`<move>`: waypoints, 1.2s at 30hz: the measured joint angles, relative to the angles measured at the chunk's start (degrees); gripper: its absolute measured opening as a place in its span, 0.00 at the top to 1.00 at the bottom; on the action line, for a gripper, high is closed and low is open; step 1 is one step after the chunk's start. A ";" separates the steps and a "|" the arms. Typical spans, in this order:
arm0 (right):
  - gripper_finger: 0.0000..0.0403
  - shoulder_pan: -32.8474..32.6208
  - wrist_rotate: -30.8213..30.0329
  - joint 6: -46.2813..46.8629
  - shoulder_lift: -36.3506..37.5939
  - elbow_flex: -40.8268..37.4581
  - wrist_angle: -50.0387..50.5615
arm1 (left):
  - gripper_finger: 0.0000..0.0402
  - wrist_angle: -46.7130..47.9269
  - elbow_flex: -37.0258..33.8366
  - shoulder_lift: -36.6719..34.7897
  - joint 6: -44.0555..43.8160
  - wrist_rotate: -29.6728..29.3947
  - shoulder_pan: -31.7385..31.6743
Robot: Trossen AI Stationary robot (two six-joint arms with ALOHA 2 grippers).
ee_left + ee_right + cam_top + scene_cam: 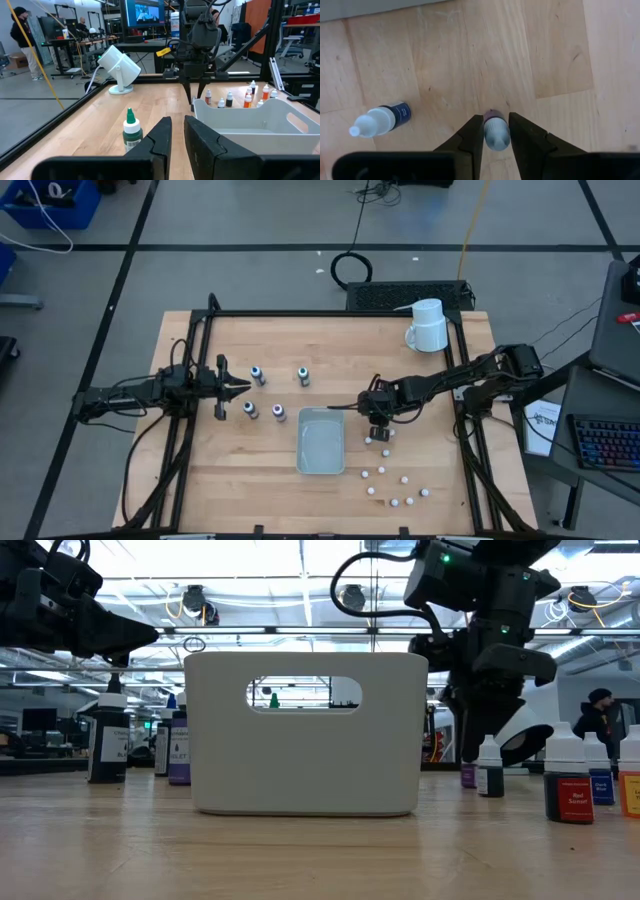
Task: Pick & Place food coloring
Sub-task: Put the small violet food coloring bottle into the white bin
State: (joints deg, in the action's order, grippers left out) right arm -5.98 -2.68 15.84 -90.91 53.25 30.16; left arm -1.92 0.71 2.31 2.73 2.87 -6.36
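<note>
My right claw (496, 131) points straight down at the wooden surface (250, 470), just beside the right-hand rim of the white bin (321, 442). Its two fingers (470, 135) stand on either side of a small white-capped bottle (495, 131) with a dark purple band. The fingers lie close against the bottle's sides; I cannot tell whether they press it firmly. The bottle stands upright on the surface under the claw.

A second small bottle (381, 119), white-tipped with a dark blue label, stands upright on the wood near the claw, apart from it.

My left claw (238, 388) is slightly open and holds nothing. It hangs above the surface on the left side, among four larger bottles (257, 374). One of them, with a green cap (131, 131), stands just ahead of that claw's fingers (159, 137).

More small white-capped bottles (384, 475) stand scattered on the surface to the right of the bin and toward the near edge, well apart from each other. From table height several show red, blue and dark labels (567, 782).

The bin holds nothing that I can see. A white lamp stands at the far right corner of the surface.
</note>
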 joint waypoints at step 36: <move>0.72 0.00 -0.02 -0.20 0.00 -0.02 1.82 | 0.86 -0.01 0.00 0.00 0.00 0.01 0.00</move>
State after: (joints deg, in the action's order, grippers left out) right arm -5.98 -2.70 15.64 -90.91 53.23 31.99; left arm -1.93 0.71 2.31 2.73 2.89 -6.36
